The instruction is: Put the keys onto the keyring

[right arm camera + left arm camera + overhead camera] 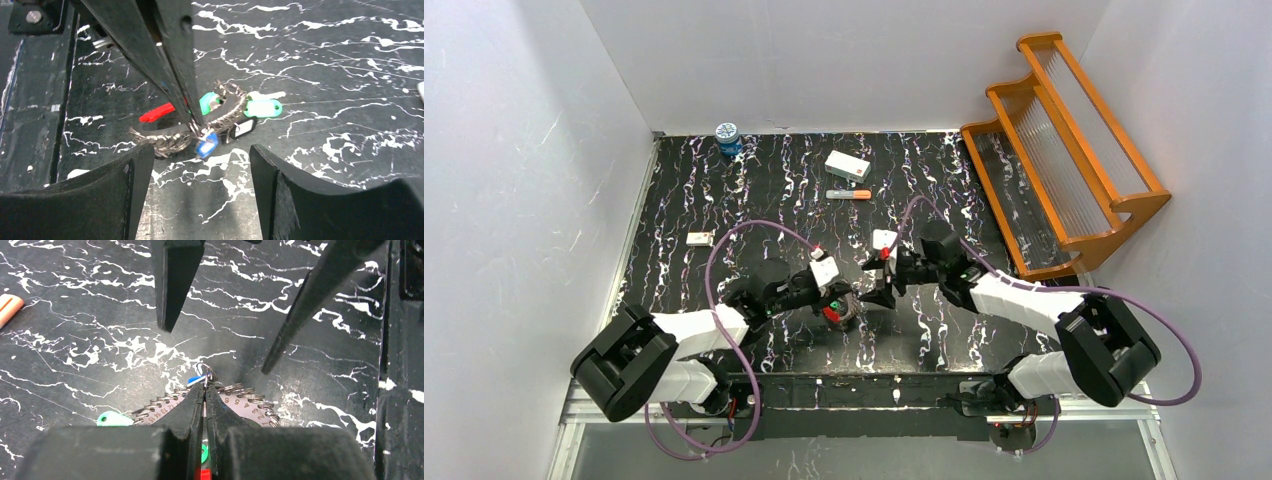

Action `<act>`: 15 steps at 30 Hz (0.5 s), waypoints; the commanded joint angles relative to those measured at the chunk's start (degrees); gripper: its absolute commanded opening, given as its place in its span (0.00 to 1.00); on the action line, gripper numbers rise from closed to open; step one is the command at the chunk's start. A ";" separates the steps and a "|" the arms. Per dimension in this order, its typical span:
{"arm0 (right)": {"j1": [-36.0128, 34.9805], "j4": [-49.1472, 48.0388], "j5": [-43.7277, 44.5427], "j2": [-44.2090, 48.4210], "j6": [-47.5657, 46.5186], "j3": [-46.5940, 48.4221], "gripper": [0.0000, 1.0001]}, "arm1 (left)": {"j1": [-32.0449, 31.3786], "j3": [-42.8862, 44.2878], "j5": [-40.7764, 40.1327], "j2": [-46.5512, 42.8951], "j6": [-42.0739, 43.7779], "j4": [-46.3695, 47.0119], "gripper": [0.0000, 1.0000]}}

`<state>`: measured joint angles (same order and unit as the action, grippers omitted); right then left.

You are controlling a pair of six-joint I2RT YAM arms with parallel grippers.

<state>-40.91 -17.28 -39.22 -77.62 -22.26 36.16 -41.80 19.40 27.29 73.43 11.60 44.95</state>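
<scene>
Closest to the lens, your left jaws are pressed together, fingertips [192, 407] clamped on the little wire ring of the blue key [206, 143]. That key touches the silver coiled side of the keyring [165, 142], which is held up above the black marbled surface [944, 335] between the two arms, its red part under the left fingers. Your right jaws stand apart, fingertips [142, 160] just short of the blue key, with nothing between them. A green key [263, 107] and a dark tag [243, 127] are just beside the loop. Well beyond, toward the back wall, you have an orange-tipped marker [849, 194], a white box [847, 164] and a blue jar [728, 137]. An orange rack [1064, 150] stands at the right.
</scene>
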 commanded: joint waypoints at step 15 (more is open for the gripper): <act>6.88 -25.65 -18.93 -2.13 13.06 -4.37 0.56 | -0.26 -5.07 1.91 -7.07 -3.15 12.09 0.00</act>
<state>-34.20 -38.41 -53.01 -77.56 -10.50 29.56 -41.80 14.50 27.03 67.81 7.92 54.02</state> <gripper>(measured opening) 0.565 0.010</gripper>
